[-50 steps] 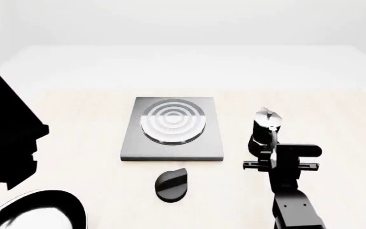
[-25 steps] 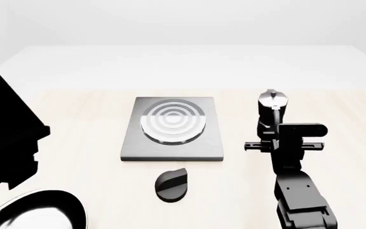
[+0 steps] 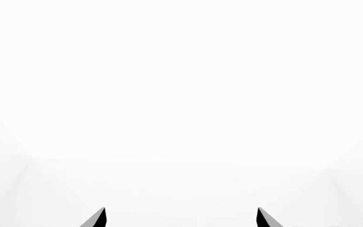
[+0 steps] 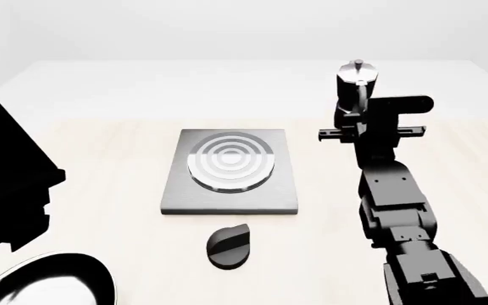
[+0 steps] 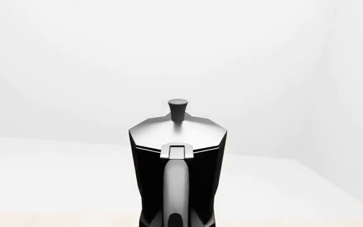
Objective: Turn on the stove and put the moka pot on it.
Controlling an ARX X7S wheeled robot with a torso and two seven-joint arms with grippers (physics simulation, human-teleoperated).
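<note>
From the head view, the right gripper [image 4: 352, 121] is up in the air to the right of the stove [image 4: 229, 171] and a little beyond it, clamped on the moka pot [image 4: 356, 84], which stands upright above the jaws, clear of the table [image 4: 108, 165]. The burner [image 4: 230, 161] sits bare in the slab. The round black knob [image 4: 229, 244] lies on the table just in front of the stove. A black frying pan [image 4: 45, 283] shows at the near left corner.

The left wrist view shows only two dark fingertips [image 3: 96, 218] set wide apart against white, with nothing between them.

The right wrist view has the moka pot [image 5: 177, 161] close up and upright, its handle facing the camera and knobbed lid on top.
</note>
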